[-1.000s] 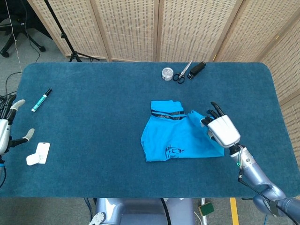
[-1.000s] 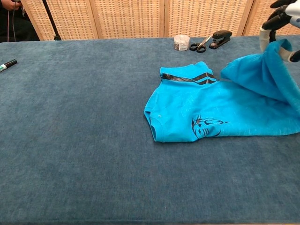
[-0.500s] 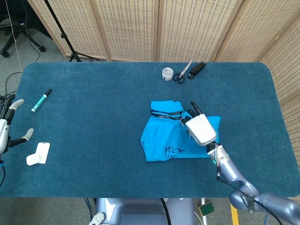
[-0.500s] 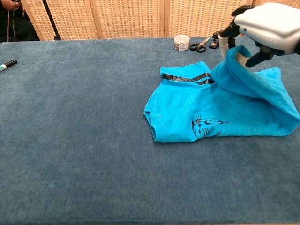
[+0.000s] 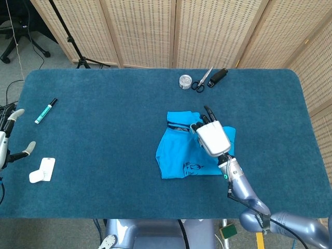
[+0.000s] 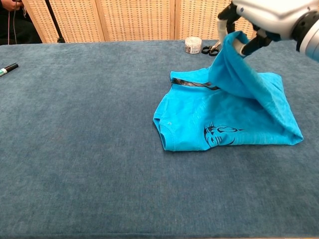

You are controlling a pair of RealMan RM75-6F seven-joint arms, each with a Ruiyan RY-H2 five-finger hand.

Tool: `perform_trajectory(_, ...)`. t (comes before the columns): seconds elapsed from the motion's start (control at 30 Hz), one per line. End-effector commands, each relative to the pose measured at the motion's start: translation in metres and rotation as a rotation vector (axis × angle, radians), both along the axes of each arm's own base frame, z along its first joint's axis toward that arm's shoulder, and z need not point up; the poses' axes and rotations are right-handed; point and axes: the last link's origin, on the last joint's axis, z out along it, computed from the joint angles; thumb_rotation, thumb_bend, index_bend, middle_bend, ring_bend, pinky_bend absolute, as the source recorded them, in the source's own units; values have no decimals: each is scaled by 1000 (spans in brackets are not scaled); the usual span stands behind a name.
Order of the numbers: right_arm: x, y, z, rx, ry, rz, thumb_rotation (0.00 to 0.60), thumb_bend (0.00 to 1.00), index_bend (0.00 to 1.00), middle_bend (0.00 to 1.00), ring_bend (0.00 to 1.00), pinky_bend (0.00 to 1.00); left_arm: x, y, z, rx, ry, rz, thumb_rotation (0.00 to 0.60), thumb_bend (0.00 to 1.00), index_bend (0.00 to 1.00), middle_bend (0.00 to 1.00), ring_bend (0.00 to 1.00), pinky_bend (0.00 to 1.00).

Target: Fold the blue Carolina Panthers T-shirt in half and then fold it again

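Note:
The blue Panthers T-shirt point(image 5: 179, 153) point(image 6: 199, 117) lies near the table's middle, its collar to the left and black logo toward the front. My right hand point(image 5: 210, 136) point(image 6: 259, 17) grips the shirt's right edge and holds it lifted above the shirt's upper part, so the fabric drapes down in a fold. My left hand point(image 5: 8, 137) hovers at the far left table edge, fingers apart, holding nothing.
A clear plastic jar, scissors point(image 5: 202, 81) and a black stapler point(image 5: 219, 75) lie at the back of the blue table point(image 5: 104, 171). A green marker point(image 5: 45, 110) and a white tag point(image 5: 42, 169) lie at the left.
My right hand has carried the shirt's right edge leftward over the shirt, and the fold on the right has moved in. The left hand has barely moved.

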Motion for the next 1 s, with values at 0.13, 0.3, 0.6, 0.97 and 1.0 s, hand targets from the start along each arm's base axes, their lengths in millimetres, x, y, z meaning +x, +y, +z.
perform_trajectory(0.13,5,17,-21,50,51,60,600,569,694,595,304,87,0,0,0,-3,-1,-1,600,280,0,0,0,0)
perform_trajectory(0.3,16,26,-44,83,63,92,600,569,694,596,304,87,0,-1,0,-1,0,-4,600,280,0,0,0,0)
perform_trajectory(0.6,33,34,-69,76,70,112,600,569,696,599,304,87,0,0,0,-6,-2,-4,600,280,0,0,0,0)
perform_trajectory(0.97,37,39,-99,59,135,120,600,569,696,599,307,87,0,-1,0,-10,-6,-6,600,280,0,0,0,0)
perform_trajectory(1.0,38,41,-102,58,146,127,600,569,696,599,309,87,0,-1,0,-10,-6,-6,600,280,0,0,0,0)
